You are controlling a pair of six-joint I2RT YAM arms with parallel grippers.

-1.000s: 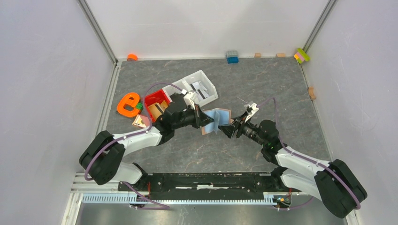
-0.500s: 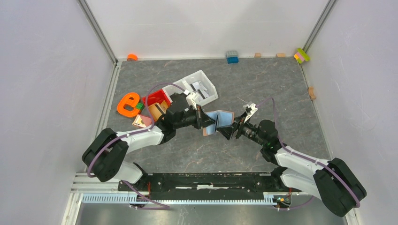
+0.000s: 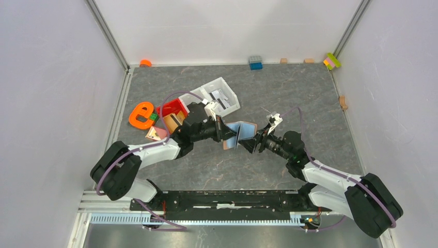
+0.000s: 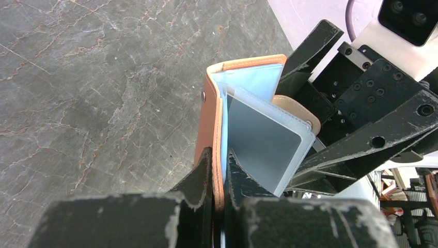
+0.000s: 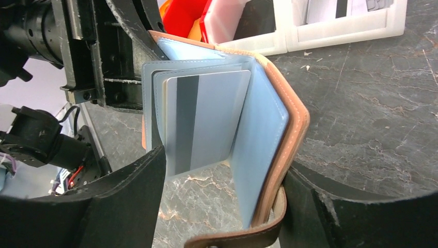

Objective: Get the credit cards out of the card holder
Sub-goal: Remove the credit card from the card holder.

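Pretty clearly a robotics lab test cell, nothing homey about it. The work area is boxed in by plain white walls and metal posts, and the floor is covered by a grey stone-look mat. Two robot arms are bolted to a black rail. Toy blocks, an orange letter and plastic bins are scattered about.

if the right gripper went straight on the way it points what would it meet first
Likely the pale blue-grey card with a dark stripe in the open tan-brown leather card holder, which the shut left gripper holds before the open right gripper.
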